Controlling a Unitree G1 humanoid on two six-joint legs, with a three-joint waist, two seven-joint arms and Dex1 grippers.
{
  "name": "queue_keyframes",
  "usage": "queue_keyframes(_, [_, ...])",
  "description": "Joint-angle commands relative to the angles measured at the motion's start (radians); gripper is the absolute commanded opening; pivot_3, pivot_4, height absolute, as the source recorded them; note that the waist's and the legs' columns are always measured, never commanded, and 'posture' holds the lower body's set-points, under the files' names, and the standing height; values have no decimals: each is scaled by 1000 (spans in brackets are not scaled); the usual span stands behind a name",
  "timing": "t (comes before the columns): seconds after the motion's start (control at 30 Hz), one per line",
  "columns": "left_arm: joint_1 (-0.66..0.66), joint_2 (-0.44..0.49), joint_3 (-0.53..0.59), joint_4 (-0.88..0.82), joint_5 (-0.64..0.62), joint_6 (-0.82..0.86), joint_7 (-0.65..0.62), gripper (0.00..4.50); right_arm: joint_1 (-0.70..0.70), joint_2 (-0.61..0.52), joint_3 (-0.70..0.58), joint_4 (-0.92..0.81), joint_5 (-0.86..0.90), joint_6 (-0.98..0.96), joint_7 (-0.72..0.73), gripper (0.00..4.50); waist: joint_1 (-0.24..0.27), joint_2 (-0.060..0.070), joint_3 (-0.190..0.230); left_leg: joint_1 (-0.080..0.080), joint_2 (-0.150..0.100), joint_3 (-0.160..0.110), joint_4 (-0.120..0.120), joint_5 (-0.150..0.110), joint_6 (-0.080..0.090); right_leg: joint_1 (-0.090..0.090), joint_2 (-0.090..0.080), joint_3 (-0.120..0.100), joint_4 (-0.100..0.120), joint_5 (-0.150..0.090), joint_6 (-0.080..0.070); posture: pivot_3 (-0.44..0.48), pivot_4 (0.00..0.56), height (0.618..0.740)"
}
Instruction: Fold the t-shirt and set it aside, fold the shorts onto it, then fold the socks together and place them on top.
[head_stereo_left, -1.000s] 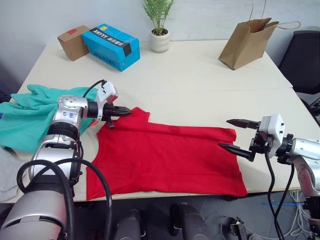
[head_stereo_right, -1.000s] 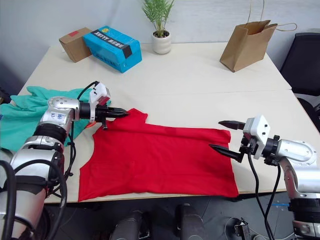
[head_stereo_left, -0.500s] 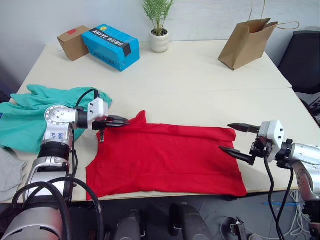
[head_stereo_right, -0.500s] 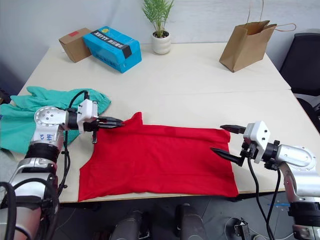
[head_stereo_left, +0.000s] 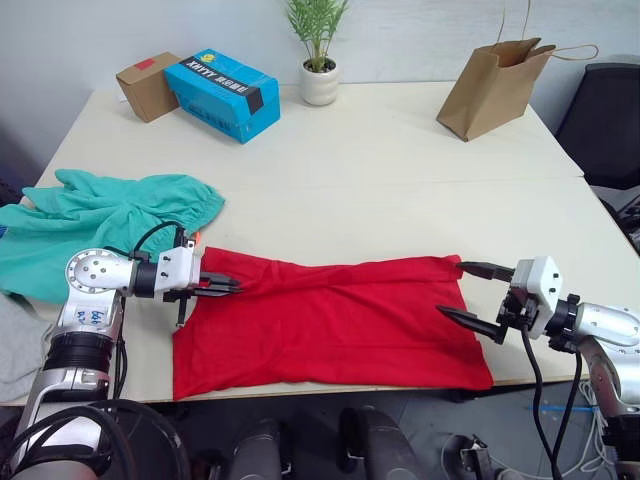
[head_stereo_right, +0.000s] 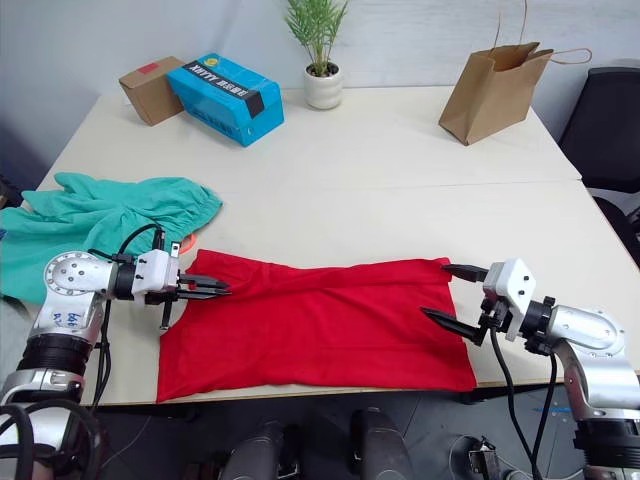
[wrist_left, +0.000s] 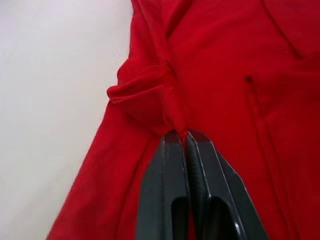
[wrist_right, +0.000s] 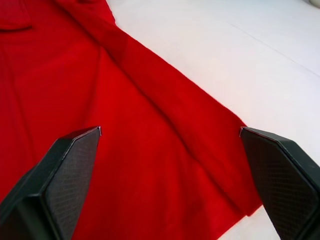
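Here left fingers (head_stereo_left: 228, 287) pinch the t-shirt (head_stereo_left: 340, 325) edge; right fingers (head_stereo_left: 468, 296) spread at its hem.

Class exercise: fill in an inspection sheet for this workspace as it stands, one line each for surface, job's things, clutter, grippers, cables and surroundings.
Surface: pale table, seam across the middle.
Job's things: red t-shirt lies at the near edge, its far edge partly folded over; teal shorts bunched at the robot's left; a bit of grey fabric at the far left edge, cannot tell if it is the socks.
Clutter: blue box, cardboard box, potted plant, paper bag along the far side.
Grippers: left gripper shut on the t-shirt; right gripper open at the shirt's other end.
Cables: black cables on both arms.
Surroundings: dark chair at right.
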Motion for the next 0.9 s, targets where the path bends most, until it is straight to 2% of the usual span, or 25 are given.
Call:
queue_keyframes(0.03, [8, 19, -3, -40, 22, 6, 59, 22, -5, 7, -7, -7, 0, -25, -6, 4500, 0, 0, 0, 0, 0, 0, 0, 0, 0, 0, 0, 0, 0, 0, 0, 0, 150, 740])
queue_keyframes(0.1, [12, 18, -11, -47, 21, 46, 73, 22, -9, 14, -3, 2, -8, -31, -8, 4500, 1, 0, 0, 0, 0, 0, 0, 0, 0, 0, 0, 0, 0, 0, 0, 0, 150, 740])
queue_keyframes(0.2, [24, 17, -8, -77, 0, 102, 91, 734, -13, 17, 2, 9, -15, -35, -7, 4500, 0, 0, 0, 0, 0, 0, 0, 0, 0, 0, 0, 0, 0, 0, 0, 0, 150, 740])
queue_keyframes(0.33, [66, 65, 5, -172, -49, 244, 60, 2032, -13, -7, 1, 5, -9, -12, 16, 4500, -3, 0, 0, 0, 0, 0, -1, 0, 0, 0, 0, 0, 0, 0, 0, 0, 150, 740])
queue_keyframes(0.4, [90, 100, 25, -237, -88, 318, 41, 2683, -13, -31, -9, -32, 45, 75, 40, 4500, -3, 0, 0, 0, 1, 0, -1, 0, 0, 0, 1, 0, 0, 0, 0, 0, 150, 740])
queue_keyframes(0.57, [152, 238, 71, -445, -266, 709, -8, 4284, -89, -109, 10, -165, 228, 383, 91, 4500, -4, 0, 0, 0, 2, -1, -1, 0, 0, 0, 1, 0, 0, 0, -1, 0, 150, 740])
queue_keyframes(0.63, [116, 221, 89, -460, -314, 817, 51, 4307, -189, -86, 73, -161, 213, 430, 75, 4322, -5, 0, 0, 1, 2, -1, -1, 0, 0, 1, 1, 0, 0, 0, -1, 0, 150, 740])
queue_keyframes(0.73, [60, 151, 82, -427, -292, 825, 139, 4318, -312, -12, 165, -105, 122, 397, 33, 3531, -1, 0, -1, 2, 2, -2, -1, 0, -1, 1, 1, 0, -1, 1, -3, 0, 150, 740])
queue_keyframes(0.83, [13, 76, 51, -372, -232, 769, 209, 3681, -426, 54, 267, 25, -33, 269, 6, 2411, 2, 0, -1, 1, 2, -2, -2, 1, -2, 1, 2, -1, -1, 1, -4, 0, 150, 740])
queue_keyframes(0.9, [-28, 32, 23, -318, -182, 740, 263, 3070, -501, 95, 329, 130, -122, 181, 1, 1726, 1, -1, -1, -1, 2, -1, -1, 1, -1, -1, 2, -1, -1, 1, -4, 0, 150, 740])
